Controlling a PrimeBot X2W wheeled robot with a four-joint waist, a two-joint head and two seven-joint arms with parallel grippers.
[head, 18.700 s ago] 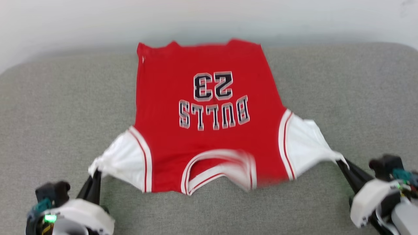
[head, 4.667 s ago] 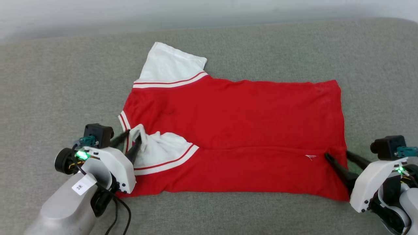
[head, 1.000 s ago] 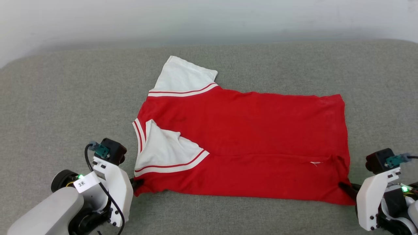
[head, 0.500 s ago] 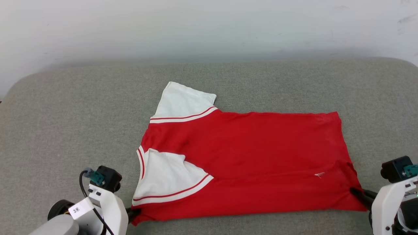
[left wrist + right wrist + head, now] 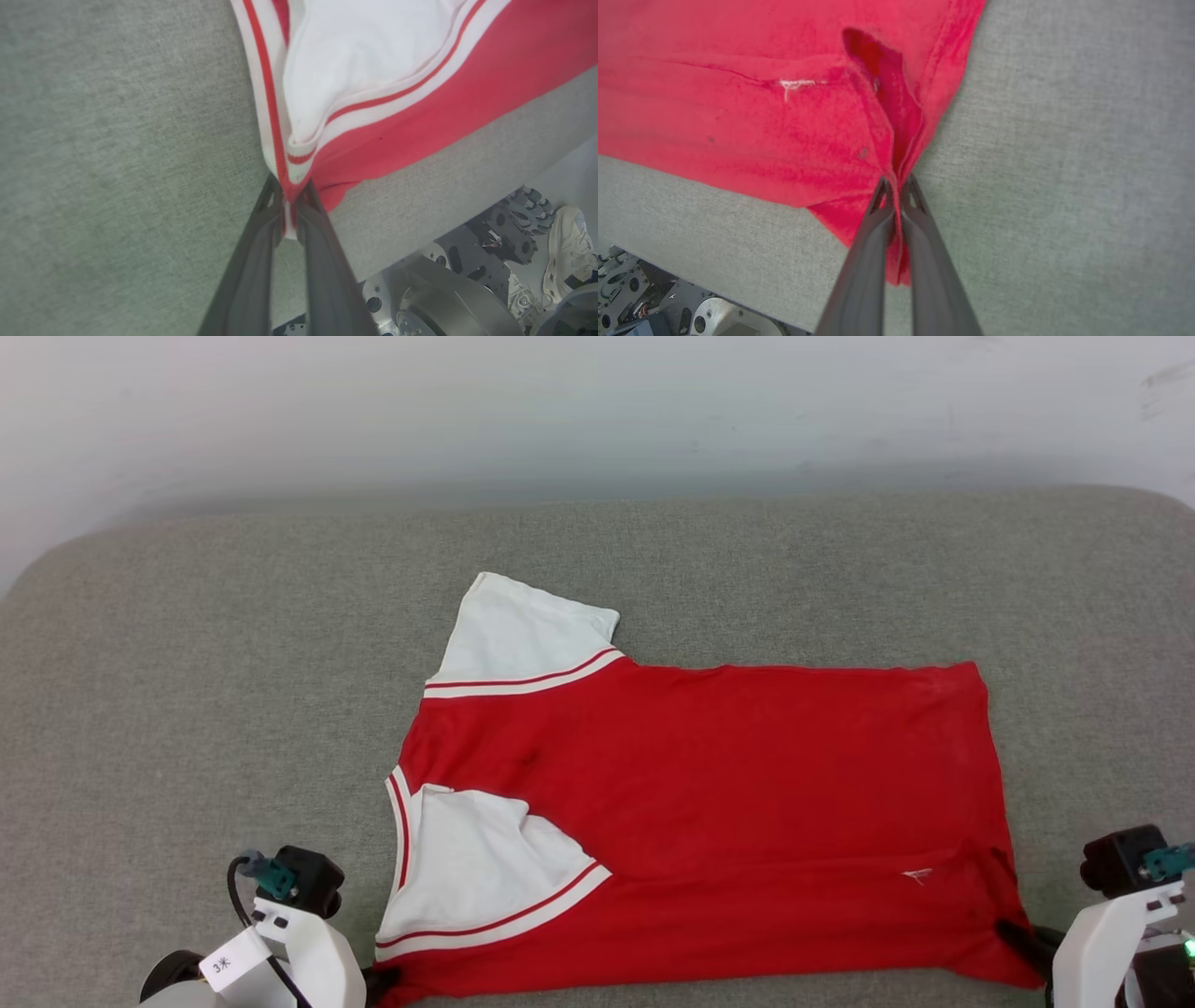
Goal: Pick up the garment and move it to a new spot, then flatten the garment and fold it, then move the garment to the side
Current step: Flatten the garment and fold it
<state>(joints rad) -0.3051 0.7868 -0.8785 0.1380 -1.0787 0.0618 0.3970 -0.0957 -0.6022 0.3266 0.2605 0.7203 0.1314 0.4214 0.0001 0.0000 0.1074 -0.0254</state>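
Observation:
The garment [image 5: 728,803] lies on the grey cushion with its plain red side up, neck end to the left and hem to the right; no print shows. One white sleeve [image 5: 523,639] sticks out at the far side, the other white sleeve [image 5: 476,868] is folded over the red body. My left gripper [image 5: 289,189] is shut on the near left corner of the garment [image 5: 373,88], pinching striped trim and red cloth. My right gripper [image 5: 896,182] is shut on the near hem corner of the garment [image 5: 738,107], which puckers into a fold there.
The grey cushion [image 5: 233,644] stretches wide on both sides, with a white wall [image 5: 560,411] behind it. Its front edge runs just below the garment; beneath it the wrist views show my wheeled base [image 5: 448,298] and a shoe [image 5: 570,252] on the floor.
Both grippers, holding the near corners, have drawn back toward me and the garment's near edge has slid with them. The head view has also shifted.

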